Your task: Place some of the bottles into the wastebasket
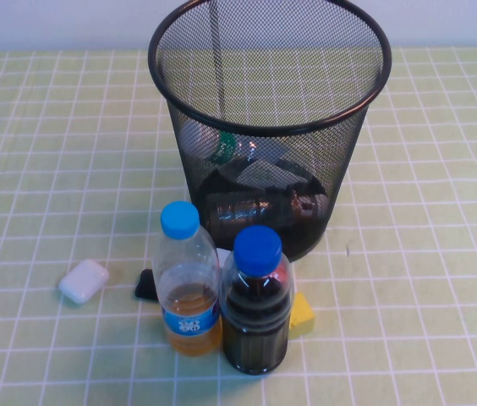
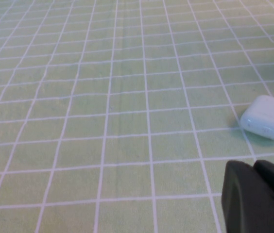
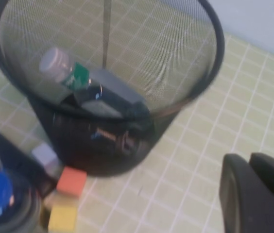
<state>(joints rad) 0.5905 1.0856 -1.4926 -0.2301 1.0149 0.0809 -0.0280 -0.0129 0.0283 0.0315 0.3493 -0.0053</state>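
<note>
Now black mesh wastebasket (image 1: pixel 189 51) holds bottles (image 3: pixel 76 77); left gripper (image 2: pixel 258 199), right gripper (image 3: pixel 258 194) fingers clenched, empty.

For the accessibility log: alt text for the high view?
A tall black wire-mesh wastebasket stands on a green checked tablecloth, with clear plastic bottles lying inside. Before it stand a light-blue-capped amber bottle and a blue-capped dark bottle; one dark pincer tip shows at the top right edge.

- The wastebasket (image 1: pixel 270 127), tall black wire mesh, stands upright on the table.
- Two clear bottles lie inside: the green-banded one (image 3: pixel 71 75) slanted, the brown-sleeved one (image 1: pixel 260 207) at the bottom.
</note>
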